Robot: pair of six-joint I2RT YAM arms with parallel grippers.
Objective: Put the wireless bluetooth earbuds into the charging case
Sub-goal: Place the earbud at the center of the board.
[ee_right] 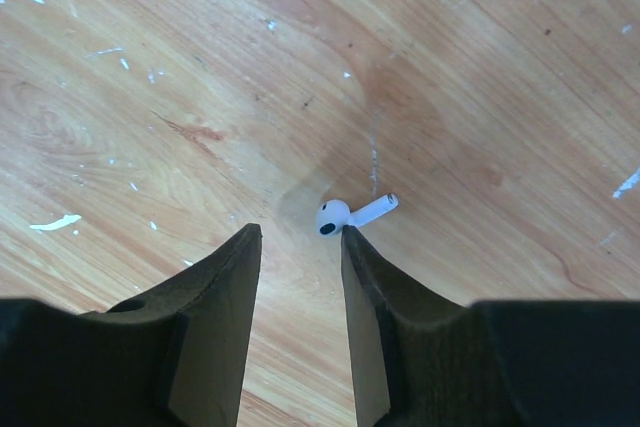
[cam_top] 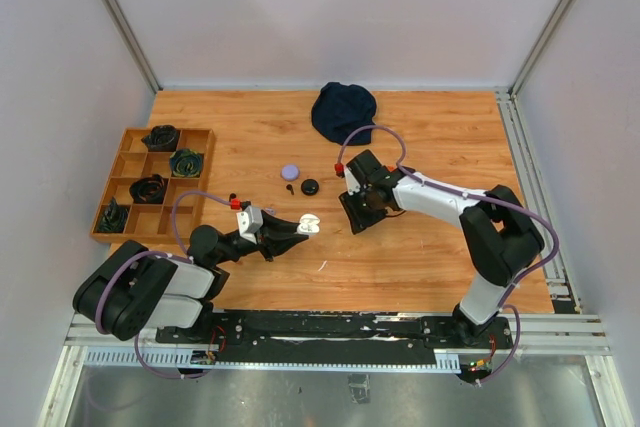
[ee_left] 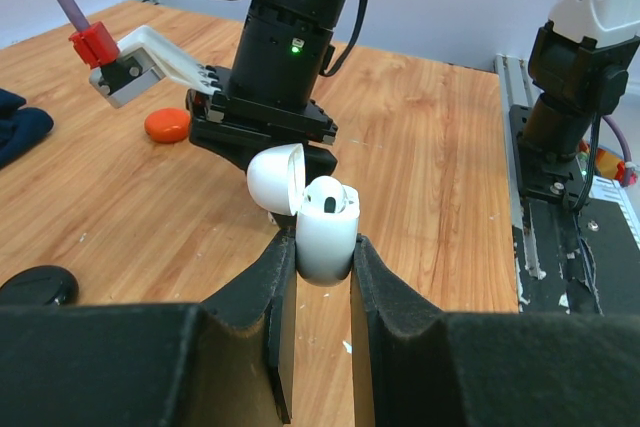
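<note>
Closest to me, at the bottom of the left wrist view, the left gripper has its dark, matte fingers clamped on the lower body of the case. The case is a glossy white pebble, its lid tipped back toward the upper left, and one bud seems seated in it.

In the right wrist view the right gripper hangs over the table with its jaws slightly apart and nothing between them. The loose earbud lies just past the tip of the right-hand finger, at or almost touching it, its stem pointing to the upper right.

That offset worries me. The bud is tiny, smooth and rounded, and the wood looks slick, so if the jaws close here I'd expect them to shove it aside or nip only the head and flick it away. The case is held low on curved, shiny plastic, so pushing a bud in could make it pivot in the grip, or knock the lid shut.
</note>
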